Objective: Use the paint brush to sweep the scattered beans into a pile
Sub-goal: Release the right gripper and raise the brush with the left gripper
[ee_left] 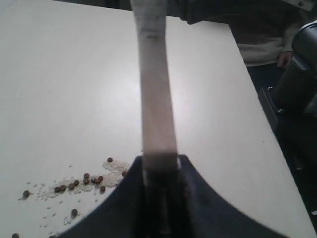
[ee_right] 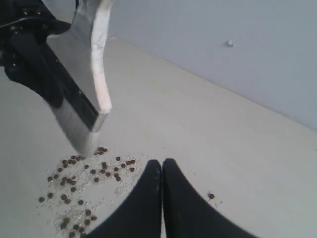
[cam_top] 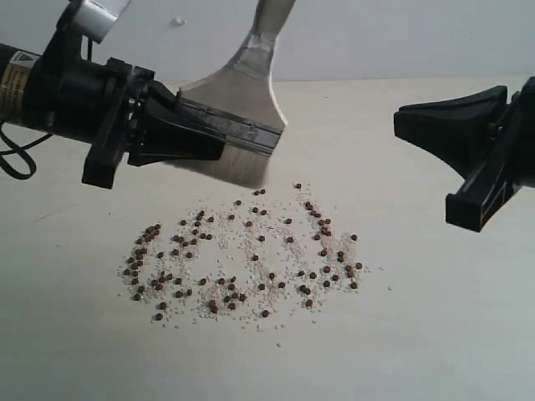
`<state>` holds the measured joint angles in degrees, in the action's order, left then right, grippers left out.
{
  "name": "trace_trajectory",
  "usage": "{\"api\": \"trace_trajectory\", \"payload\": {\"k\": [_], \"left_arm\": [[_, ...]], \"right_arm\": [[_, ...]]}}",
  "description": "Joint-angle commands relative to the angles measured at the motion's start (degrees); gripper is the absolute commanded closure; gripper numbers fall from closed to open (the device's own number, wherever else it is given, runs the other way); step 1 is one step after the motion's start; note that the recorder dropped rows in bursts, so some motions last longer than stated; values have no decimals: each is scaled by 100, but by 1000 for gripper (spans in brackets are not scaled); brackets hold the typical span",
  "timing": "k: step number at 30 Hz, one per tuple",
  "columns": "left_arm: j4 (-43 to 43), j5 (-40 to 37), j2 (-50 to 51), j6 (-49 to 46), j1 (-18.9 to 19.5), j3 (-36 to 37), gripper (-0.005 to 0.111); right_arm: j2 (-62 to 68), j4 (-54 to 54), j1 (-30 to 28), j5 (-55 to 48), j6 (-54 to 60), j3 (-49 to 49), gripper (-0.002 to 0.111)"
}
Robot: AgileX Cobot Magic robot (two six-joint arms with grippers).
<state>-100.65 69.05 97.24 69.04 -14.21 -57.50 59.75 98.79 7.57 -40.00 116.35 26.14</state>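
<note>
The beans (cam_top: pixel 242 259) lie spread in a wide loose patch with whitish grit on the pale table; no compact heap shows. My left gripper (cam_top: pixel 251 134) is shut on the paint brush (cam_top: pixel 238 88) across its lower metal part. The pale bristles (cam_top: pixel 230 169) hang just above the patch's far edge, and the handle rises out of frame. The left wrist view shows the handle (ee_left: pixel 156 99) rising from the gripper (ee_left: pixel 161 166), with some beans (ee_left: pixel 79 184) beside it. My right gripper (cam_top: pixel 405 124) hovers shut and empty to the right of the beans (ee_right: pixel 84 178), its tips (ee_right: pixel 161 166) together.
One stray bean (ee_right: pixel 211 196) lies apart from the patch, near the right gripper. A grey wall (cam_top: pixel 376 33) runs behind the table. In the left wrist view the table edge (ee_left: pixel 257 114) shows, with a person (ee_left: pixel 262 39) and dark equipment beyond it.
</note>
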Motion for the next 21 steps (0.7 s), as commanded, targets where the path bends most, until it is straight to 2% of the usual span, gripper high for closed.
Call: {"api": "trace_trajectory", "payload": {"k": [1,2,4,6,8,9,10,11,13,16,18,21], "left_arm": [[132,92,-49,29,233,73,107],[94,92,-49,-40,242,88,107],[70,92,-49,-120,242,98,107],[70,92,-49,-120,242,98,107],[70,92,-49,-120,242,98,107],[70,92,-49,-109,242,98,107],[70,92,-49,-98,242,98,107],[70,92,-49,-98,242,98,107],[70,92,-49,-98,242,111,107],[70,92,-49,-189,242,152,107],[70,92,-49,-286,256,180,107],[70,92,-49,-367,281,189,107]], "right_arm": [[593,-899,-24,886,-1840,575,108],[793,-1735,-24,973,-2699,811,108],[1274,-4236,-24,854,-5478,1409,108],[1821,-6794,-24,32,-8253,2164,108],[2217,-8611,-24,-769,-10002,2740,108],[2401,-9793,-24,-999,-11099,3007,108],[2433,-10457,-24,-937,-11675,3047,108],[2411,-11159,-24,-543,-12173,3003,108],[2201,-11676,-40,787,-12900,2652,108],[1792,-12390,-111,3671,-14057,1803,108],[1727,-12648,-159,5642,-14244,1243,108],[1787,-12860,-159,7279,-14455,705,108]]}}
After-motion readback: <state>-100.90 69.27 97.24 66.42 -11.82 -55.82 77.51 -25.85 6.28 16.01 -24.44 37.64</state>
